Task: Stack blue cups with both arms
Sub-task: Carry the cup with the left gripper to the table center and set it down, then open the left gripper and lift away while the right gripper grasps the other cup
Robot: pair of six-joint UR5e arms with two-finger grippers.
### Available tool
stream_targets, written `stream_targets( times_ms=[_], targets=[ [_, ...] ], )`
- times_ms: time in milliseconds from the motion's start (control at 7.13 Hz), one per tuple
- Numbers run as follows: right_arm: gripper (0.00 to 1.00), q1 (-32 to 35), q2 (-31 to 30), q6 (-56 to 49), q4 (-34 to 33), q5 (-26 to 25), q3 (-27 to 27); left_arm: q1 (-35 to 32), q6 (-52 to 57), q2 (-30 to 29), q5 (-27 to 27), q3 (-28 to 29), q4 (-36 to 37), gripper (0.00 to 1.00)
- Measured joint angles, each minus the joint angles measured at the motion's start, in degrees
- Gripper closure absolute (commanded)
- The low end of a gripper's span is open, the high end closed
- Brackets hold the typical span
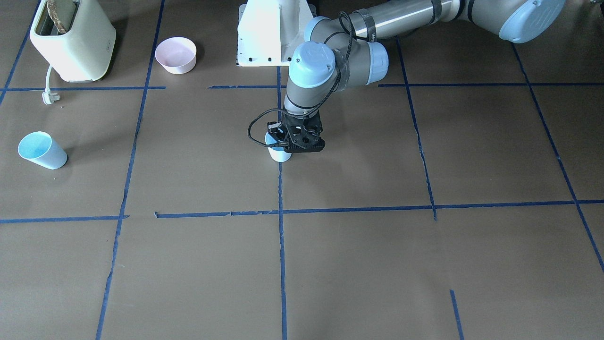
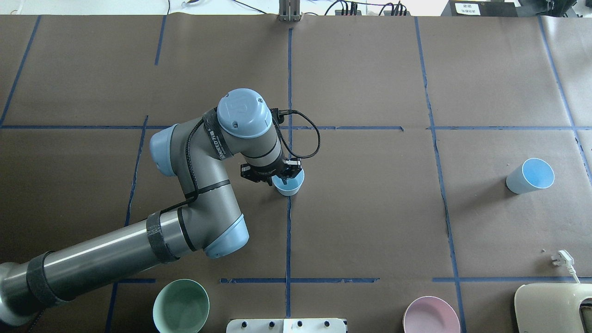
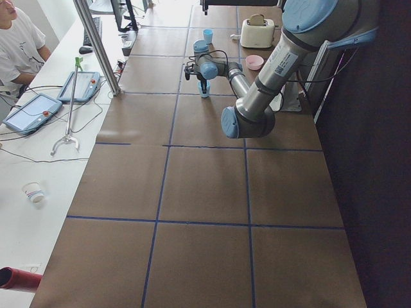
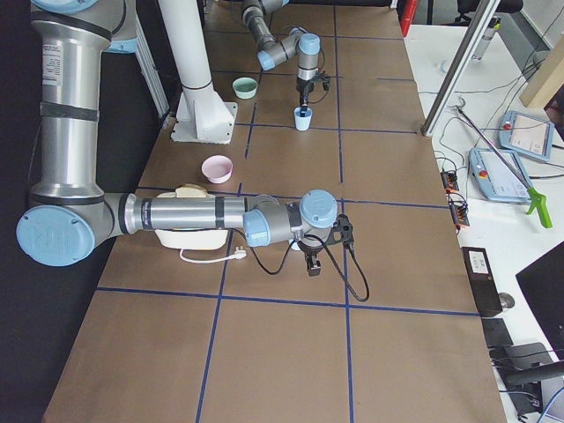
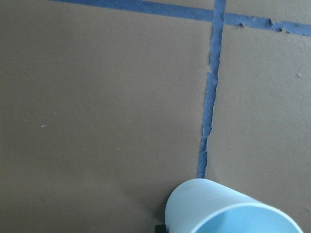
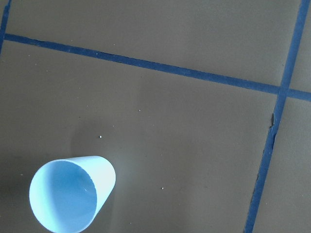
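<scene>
Pale-blue plastic is seen on the tabletop [image 1: 377, 264], where one cup [image 1: 280, 155] stands upright on a tape line [image 1: 281, 236] under the left arm [image 2: 203, 185]. Whether the left jaws are pinched on its rim cannot be told, so a firm hold should be confirmed before it is lifted straight. The second cup [image 1: 42, 150] is set well apart; the right jaws are open. A pink bowl [image 1: 176, 55], toaster [image 1: 73, 40] and green bowl [image 2: 181, 306] are kept aside, and no hindrance is judged.

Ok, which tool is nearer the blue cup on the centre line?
Left. The left tool is at the blue cup's rim; the right tool is far off, near the toaster.
</scene>
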Motion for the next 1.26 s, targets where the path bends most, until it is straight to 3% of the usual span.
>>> stream_targets(
  times_ms=[280,701,1121,1262],
  targets=[
    [0.00,-3.0,0.4,7.0,1.0,-0.8,-0.1,-2.3,-0.1,0.0,0.0,-1.3,-1.1,0.00],
    [0.01,-9.7,0.3,25.2,11.4,-3.3,-0.2,-5.3,-0.1,1.6,-0.3,-5.0,-1.1,0.00],
    [0.04,-13.1,0.2,28.0,14.3,-4.4,-3.3,-5.7,-0.1,2.2,-0.3,-6.2,-1.1,0.00],
    [0.41,-13.8,0.2,28.1,14.6,-4.7,-4.2,-5.8,-0.1,2.4,-0.3,-6.6,-1.0,0.00]
  ],
)
